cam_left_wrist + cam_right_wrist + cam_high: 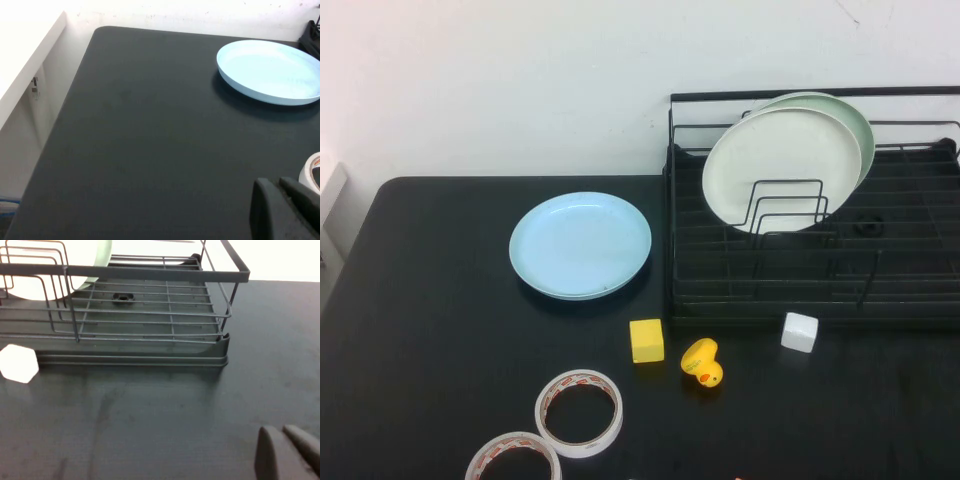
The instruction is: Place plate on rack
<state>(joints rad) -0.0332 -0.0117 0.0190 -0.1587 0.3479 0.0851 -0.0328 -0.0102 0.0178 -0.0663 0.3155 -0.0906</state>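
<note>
Tape rolls [579, 412] nearest, one cut off. Plate [580, 244] flat on worktop [420, 330], just left of rack [800, 290] — open room around. Left gripper [285, 210] and right gripper [287, 452] barely in frame — jaws pressed together.

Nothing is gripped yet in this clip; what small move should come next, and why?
Probably the left arm should reach toward the sky-blue plate. It lies flat on the black table, left of the rack, which holds a cream plate and a green plate. The left claw hovers above the table's near side, closest; the right claw hovers near the rack's right corner.
</note>
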